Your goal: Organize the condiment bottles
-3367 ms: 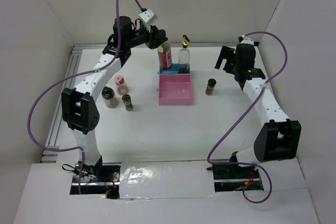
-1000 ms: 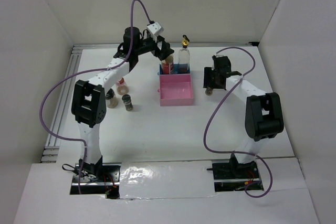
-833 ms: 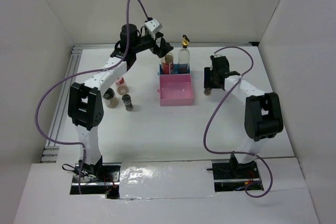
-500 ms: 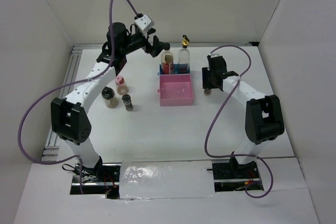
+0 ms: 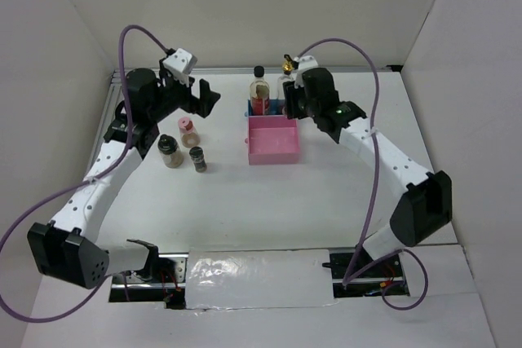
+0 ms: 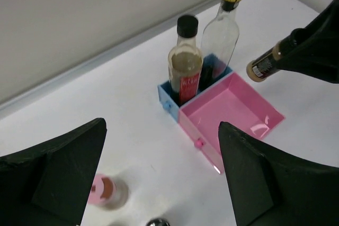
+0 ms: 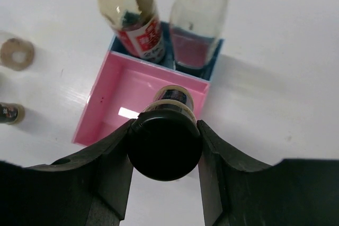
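My right gripper (image 7: 164,149) is shut on a short dark-capped spice jar (image 7: 165,138), held in the air over the far right part of the pink tray (image 7: 119,104). In the top view that gripper (image 5: 294,110) hangs by the tray's back corner. A black-capped red-labelled bottle (image 5: 259,95) and a tall clear gold-capped bottle (image 5: 286,81) stand in the blue section behind. My left gripper (image 5: 201,100) is open with nothing between its fingers, left of the tray and above a pink-capped jar (image 5: 187,125). Two dark-capped spice jars (image 5: 170,151) (image 5: 197,159) stand nearer.
The pink tray (image 5: 273,155) lies at the table's middle back with its blue section (image 5: 249,108) against its far side. A metal rail (image 5: 114,87) runs along the left and back edges. White walls close in the table on three sides.
My right gripper closed on the spice jar right of the tray, lifted it and carried it left over the tray. My left gripper drew back left from the black-capped bottle.
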